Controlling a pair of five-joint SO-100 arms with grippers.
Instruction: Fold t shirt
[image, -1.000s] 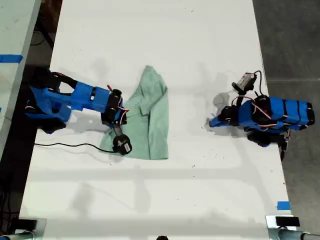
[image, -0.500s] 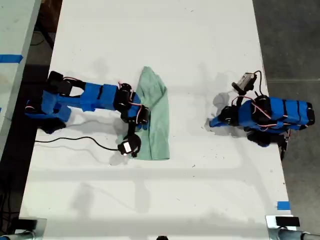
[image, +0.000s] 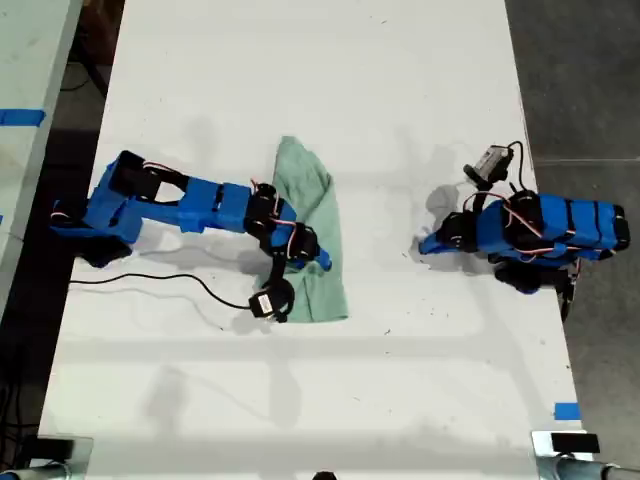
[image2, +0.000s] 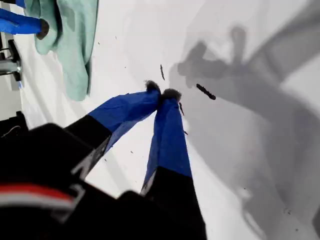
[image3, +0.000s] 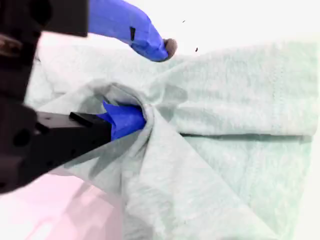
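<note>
Second wrist view shows my second gripper (image3: 150, 82) with its jaws apart. One blue finger (image3: 125, 120) is tucked under a bunched fold of the shirt (image3: 225, 100). The other finger hangs free above the cloth's edge. I cannot tell if it is pinching hard yet. I think it is there to carry that fold across the shirt.

In the exterior view my second gripper (image: 305, 250) sits over the middle of the shirt (image: 315, 190). The arm comes in from that view's left. The shirt lies on the white table (image: 300, 60), a bit left of the middle. It is a narrow strip now, so one side looks folded over.

My first gripper (image2: 162, 92) has its tips pressed together and holds nothing. It waits over bare table on the exterior view's right (image: 425, 243), well apart from the shirt. I think it stays out of the way so the cloth can move.

I see no boxes or bins.
</note>
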